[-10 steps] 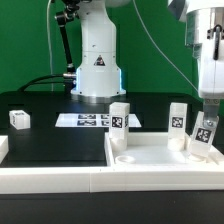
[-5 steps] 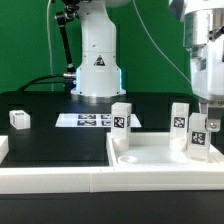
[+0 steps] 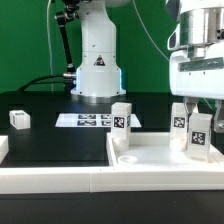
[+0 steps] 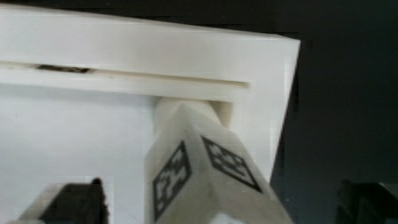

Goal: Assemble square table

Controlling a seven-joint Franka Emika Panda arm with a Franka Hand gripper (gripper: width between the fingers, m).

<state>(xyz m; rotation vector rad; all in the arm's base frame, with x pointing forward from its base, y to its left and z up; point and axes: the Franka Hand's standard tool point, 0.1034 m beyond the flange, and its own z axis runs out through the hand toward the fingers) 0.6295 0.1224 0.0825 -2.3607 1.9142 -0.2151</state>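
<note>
Green backdrop [image 3: 25, 40], black tabletop [image 3: 50, 140]

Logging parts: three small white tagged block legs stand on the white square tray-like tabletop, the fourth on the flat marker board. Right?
No: the exterior view shows the fourth white block leg on the black work surface, apart from the marker board. The rest is right.

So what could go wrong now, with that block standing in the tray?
The leg under the open pincer may only be standing loose in a corner of the tabletop; a brush from the pincer could tip it. It stands close to another leg, so a fall might knock that too.
</note>
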